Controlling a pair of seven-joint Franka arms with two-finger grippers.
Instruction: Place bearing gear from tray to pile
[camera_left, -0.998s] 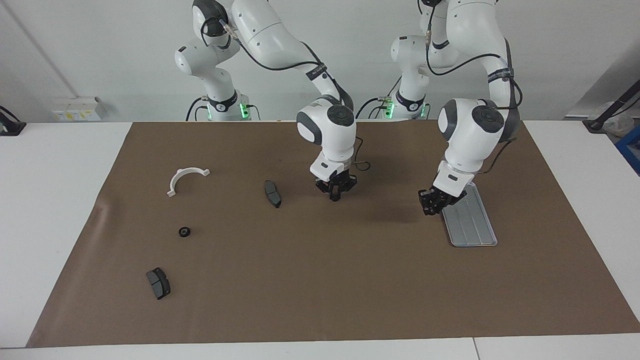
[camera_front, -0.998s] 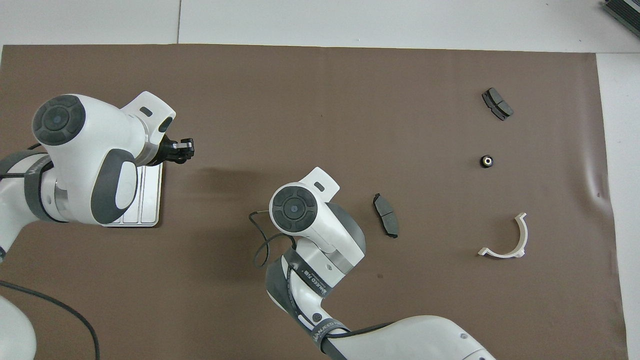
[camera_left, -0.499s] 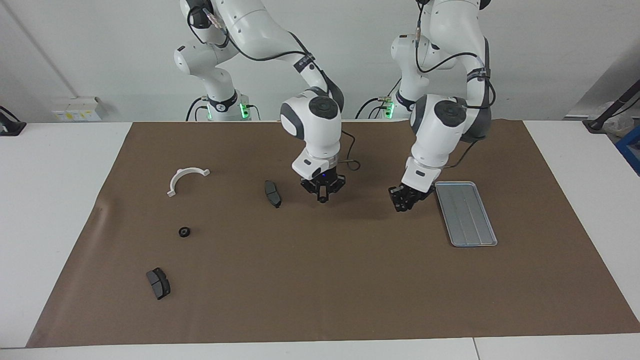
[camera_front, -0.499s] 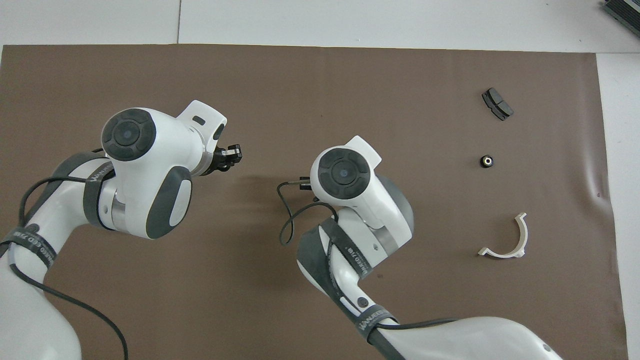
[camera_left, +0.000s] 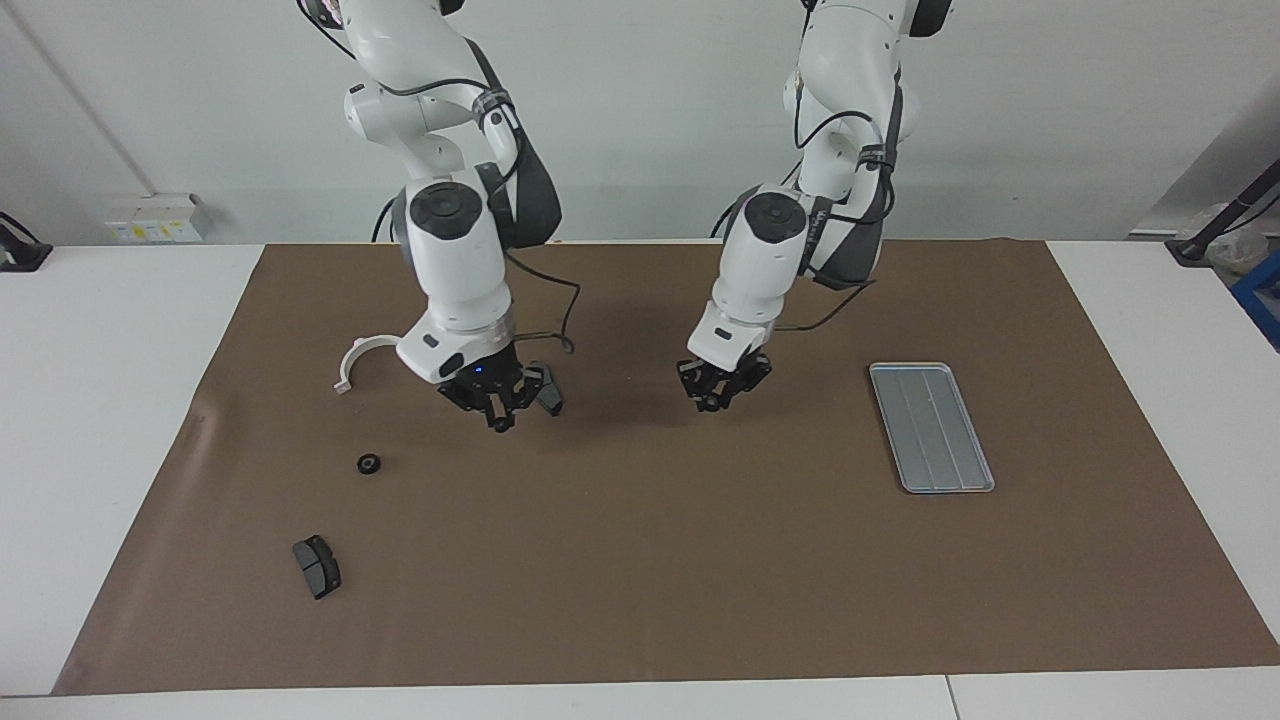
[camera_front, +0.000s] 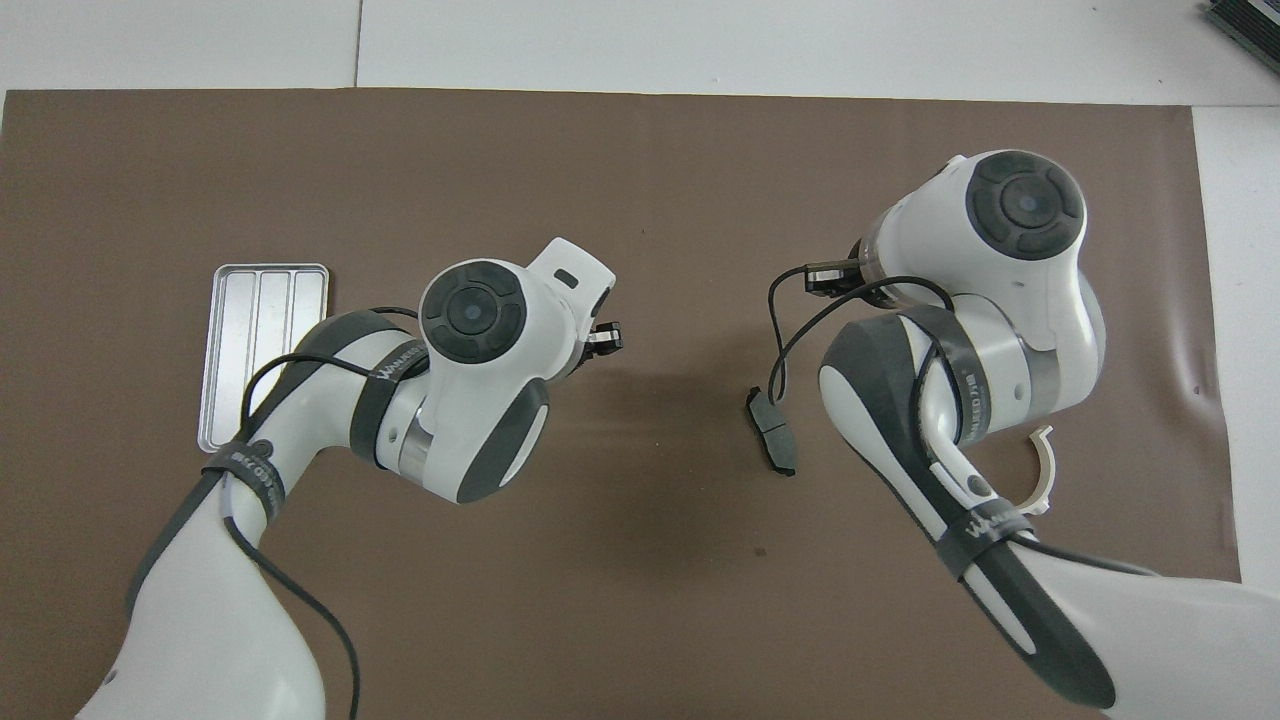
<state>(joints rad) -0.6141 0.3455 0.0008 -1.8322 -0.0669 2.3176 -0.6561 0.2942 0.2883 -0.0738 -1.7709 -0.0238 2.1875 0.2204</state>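
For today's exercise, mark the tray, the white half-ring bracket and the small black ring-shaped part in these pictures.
tray (camera_left: 931, 428): facing view, middle of its ribbed floor.
white half-ring bracket (camera_left: 349, 358): facing view, on the curved band.
small black ring-shaped part (camera_left: 369, 463): facing view, on its body.

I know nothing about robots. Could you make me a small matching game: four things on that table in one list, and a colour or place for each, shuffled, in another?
Things:
1. tray
2. half-ring bracket
3. small round part
4. left gripper

Descriptions:
a. black, lying on the mat, farther from the robots than the bracket
b. silver-grey, empty, toward the left arm's end of the table
c. up over bare mat, mid-table
d. white and curved

Pairs: 1-b; 2-d; 3-a; 4-c
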